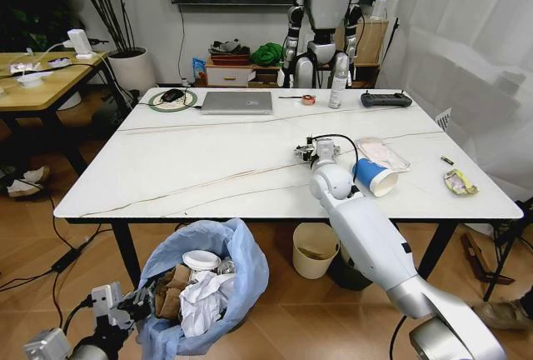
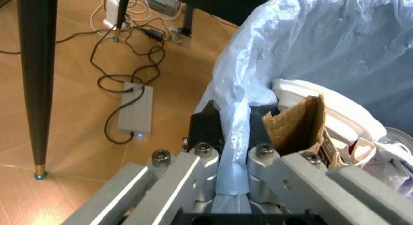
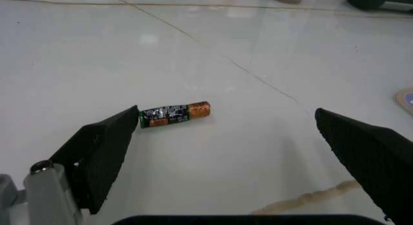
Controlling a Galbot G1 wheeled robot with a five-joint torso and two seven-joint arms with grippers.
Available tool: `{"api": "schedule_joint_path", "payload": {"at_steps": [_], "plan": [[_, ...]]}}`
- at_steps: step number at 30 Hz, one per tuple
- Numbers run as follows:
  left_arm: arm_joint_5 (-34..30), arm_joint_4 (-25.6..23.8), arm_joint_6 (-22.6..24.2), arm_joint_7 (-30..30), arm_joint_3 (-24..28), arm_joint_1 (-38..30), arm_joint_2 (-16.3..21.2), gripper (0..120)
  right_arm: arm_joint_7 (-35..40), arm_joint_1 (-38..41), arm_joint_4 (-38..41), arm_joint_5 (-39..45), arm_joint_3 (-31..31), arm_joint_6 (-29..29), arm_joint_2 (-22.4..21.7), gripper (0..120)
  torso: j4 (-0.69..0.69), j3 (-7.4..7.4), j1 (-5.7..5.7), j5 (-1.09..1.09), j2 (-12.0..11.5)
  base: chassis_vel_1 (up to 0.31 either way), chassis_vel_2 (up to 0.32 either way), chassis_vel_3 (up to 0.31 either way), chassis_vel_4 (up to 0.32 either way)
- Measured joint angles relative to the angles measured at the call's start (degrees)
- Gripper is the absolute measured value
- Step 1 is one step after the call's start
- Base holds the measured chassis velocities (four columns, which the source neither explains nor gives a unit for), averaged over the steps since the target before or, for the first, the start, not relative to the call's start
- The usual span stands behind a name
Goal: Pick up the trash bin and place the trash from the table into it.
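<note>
Bin [image 1: 204, 289] gripped at bag rim by left gripper [image 2: 232, 186], held below counter [image 1: 208, 168] edge to receive litter; right gripper [image 3: 226, 147] fingers spread clear of battery [image 3: 174, 115].

Table [image 1: 208, 160]: white marble-look top with thin veins, black edge, slim black legs. Far edge, left to right: round plate [image 1: 172, 100] holding a dark object, closed silver laptop [image 1: 237, 102], tape roll [image 1: 308, 99], clear spray bottle [image 1: 338, 82], black controller [image 1: 386, 100]. Right half: flat plastic packet [image 1: 383, 153], blue-white paper cup [image 1: 375, 177] on its side, small battery [image 3: 174, 114], crumpled wrapper [image 1: 459, 182] near the right edge.
</note>
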Motion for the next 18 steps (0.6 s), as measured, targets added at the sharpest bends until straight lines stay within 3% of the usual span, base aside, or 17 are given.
{"api": "schedule_joint_path", "payload": {"at_steps": [18], "plan": [[-0.15,0.26,0.10,-0.05,0.54,-0.32,0.55,0,0.56,-2.62,3.38,1.23,1.72,-0.81,-3.70,100,0.00,0.00,0.00,0.00,0.00,0.000,0.000,0.000,0.000]]}}
